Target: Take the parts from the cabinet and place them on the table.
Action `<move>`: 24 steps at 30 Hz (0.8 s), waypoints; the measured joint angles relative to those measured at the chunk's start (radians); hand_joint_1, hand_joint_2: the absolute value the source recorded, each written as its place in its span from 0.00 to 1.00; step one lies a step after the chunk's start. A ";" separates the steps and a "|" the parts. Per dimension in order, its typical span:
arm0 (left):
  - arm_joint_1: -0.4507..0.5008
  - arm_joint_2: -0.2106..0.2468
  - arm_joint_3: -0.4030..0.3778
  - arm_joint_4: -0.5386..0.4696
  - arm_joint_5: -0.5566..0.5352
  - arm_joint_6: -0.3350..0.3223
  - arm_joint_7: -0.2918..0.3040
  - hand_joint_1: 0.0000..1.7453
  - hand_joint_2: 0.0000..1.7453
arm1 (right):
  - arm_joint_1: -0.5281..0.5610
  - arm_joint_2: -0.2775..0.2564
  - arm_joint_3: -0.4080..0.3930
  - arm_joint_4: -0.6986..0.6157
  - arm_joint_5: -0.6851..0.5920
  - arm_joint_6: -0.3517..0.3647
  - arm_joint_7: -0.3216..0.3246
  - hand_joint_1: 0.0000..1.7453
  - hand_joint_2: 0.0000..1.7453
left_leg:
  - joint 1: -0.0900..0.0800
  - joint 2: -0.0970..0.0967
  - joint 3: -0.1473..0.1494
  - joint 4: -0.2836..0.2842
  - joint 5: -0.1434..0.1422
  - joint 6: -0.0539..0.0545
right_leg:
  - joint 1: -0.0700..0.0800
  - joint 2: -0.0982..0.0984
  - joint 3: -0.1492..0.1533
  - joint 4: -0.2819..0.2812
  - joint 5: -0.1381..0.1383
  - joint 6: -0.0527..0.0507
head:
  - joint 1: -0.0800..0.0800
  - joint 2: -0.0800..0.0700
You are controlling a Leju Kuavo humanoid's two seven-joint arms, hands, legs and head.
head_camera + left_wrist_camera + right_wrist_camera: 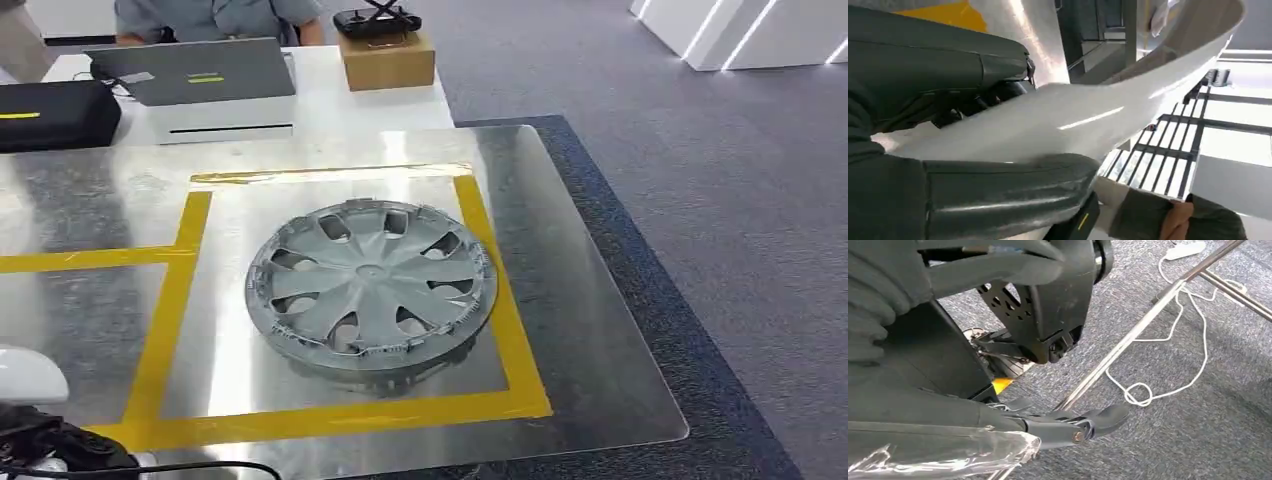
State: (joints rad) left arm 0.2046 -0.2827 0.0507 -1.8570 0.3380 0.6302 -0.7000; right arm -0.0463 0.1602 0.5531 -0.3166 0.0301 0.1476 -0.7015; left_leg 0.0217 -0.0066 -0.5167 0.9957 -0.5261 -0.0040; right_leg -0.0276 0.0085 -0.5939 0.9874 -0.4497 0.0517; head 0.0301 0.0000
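Hubcap (372,283) lies flat on our worktop (590,330), well apart from our left hand (998,195), which grasps a white curved part (1073,120); right hand (1063,425) hangs released over carpet.

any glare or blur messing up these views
Head view: the metal table top throws bright glare around the hubcap, which casts a short shadow at its near edge. Left wrist view: a streak highlight on the white part in the left hand, close and soft. Right wrist view: evenly lit.
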 joint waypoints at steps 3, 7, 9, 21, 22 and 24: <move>0.000 -0.002 0.008 0.000 -0.008 0.000 0.000 0.00 0.00 | 0.000 0.000 0.000 0.000 0.000 0.000 0.000 0.00 0.00 | 0.000 0.000 0.000 0.000 0.000 0.000 | 0.000 0.000 0.000 0.000 0.000 0.000 | 0.000 0.000; 0.002 -0.005 0.035 -0.001 0.002 0.003 0.000 0.00 0.00 | 0.000 0.000 0.001 0.000 0.000 0.002 0.000 0.00 0.00 | 0.000 0.000 0.000 0.000 0.000 0.000 | 0.000 0.000 0.000 0.000 0.000 0.000 | 0.000 0.000; 0.002 -0.006 0.054 -0.001 0.008 0.014 0.000 0.00 0.00 | 0.000 0.000 0.003 0.000 0.002 0.005 0.000 0.00 0.00 | 0.000 0.000 0.000 0.000 0.000 0.000 | 0.000 0.000 0.000 0.000 -0.001 -0.001 | 0.000 0.000; 0.000 -0.006 0.137 0.006 0.051 0.031 0.000 0.00 0.00 | -0.002 0.000 0.017 0.001 0.003 0.016 0.000 0.00 0.00 | 0.000 0.000 0.000 0.000 -0.001 0.001 | 0.000 0.000 0.000 0.000 -0.001 -0.001 | 0.000 0.000; -0.001 -0.006 0.138 0.006 0.051 0.031 0.000 0.00 0.00 | -0.002 0.000 0.017 0.001 0.003 0.016 0.000 0.00 0.00 | 0.000 0.000 0.000 0.000 -0.001 0.001 | 0.000 0.000 0.000 0.000 -0.001 -0.001 | 0.000 0.000; -0.002 -0.006 0.140 0.009 0.051 0.033 0.000 0.00 0.00 | -0.002 0.000 0.017 0.001 0.002 0.019 0.000 0.00 0.00 | 0.000 0.000 0.000 0.000 -0.001 0.001 | 0.000 0.000 0.000 0.000 -0.001 -0.001 | 0.000 0.000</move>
State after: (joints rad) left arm 0.2026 -0.2884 0.1907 -1.8479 0.3891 0.6634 -0.6996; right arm -0.0480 0.1602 0.5703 -0.3155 0.0324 0.1667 -0.7012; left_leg 0.0217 -0.0066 -0.5164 0.9956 -0.5271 -0.0035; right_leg -0.0277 0.0086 -0.5937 0.9874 -0.4507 0.0510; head 0.0301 0.0000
